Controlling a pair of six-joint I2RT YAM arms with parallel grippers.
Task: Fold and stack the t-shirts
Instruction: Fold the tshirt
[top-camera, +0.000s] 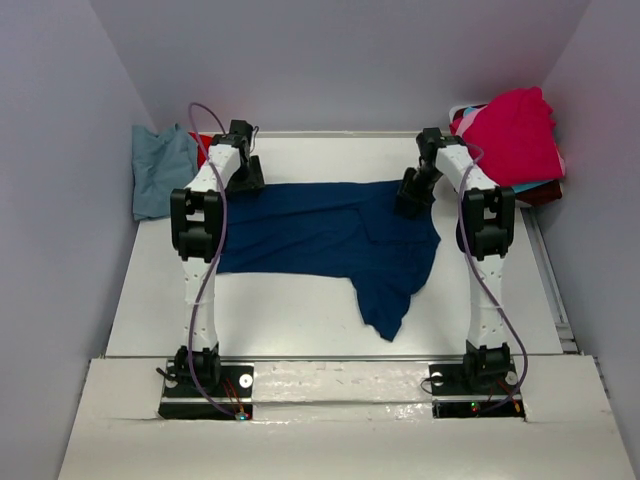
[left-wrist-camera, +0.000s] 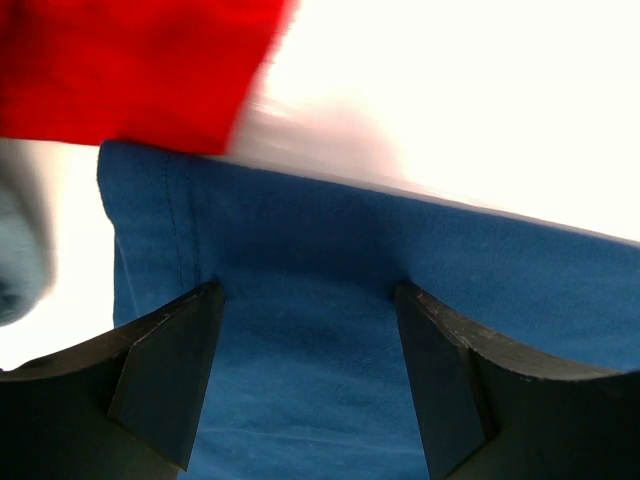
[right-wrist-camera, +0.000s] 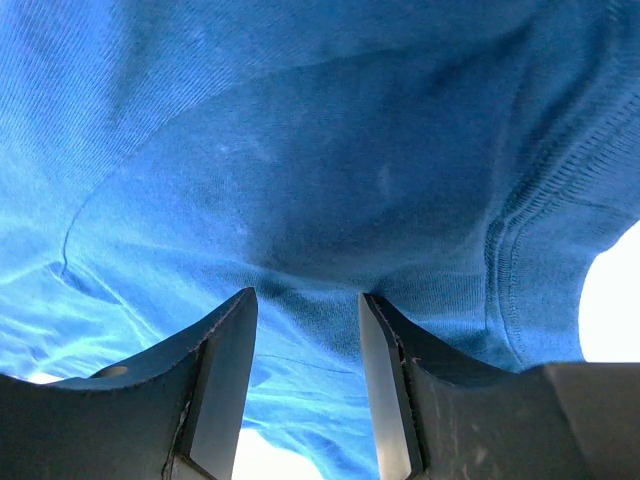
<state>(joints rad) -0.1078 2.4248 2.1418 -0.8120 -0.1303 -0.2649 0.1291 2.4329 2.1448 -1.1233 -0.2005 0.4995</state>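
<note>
Early days, I'd say: the navy t-shirt (top-camera: 320, 235) lies partly folded beneath both claws. The left claw (left-wrist-camera: 305, 290) gapes wide over its far hem, gripping nothing. The right claw (right-wrist-camera: 307, 295) stands half-parted, pinching nothing. Beyond it a red-and-magenta heap (top-camera: 510, 135) waits.

The scene holds a navy t-shirt (top-camera: 320, 235), a dusty blue-grey t-shirt (top-camera: 160, 170), a magenta t-shirt (top-camera: 515, 135) and a white table (top-camera: 280, 310).
</note>
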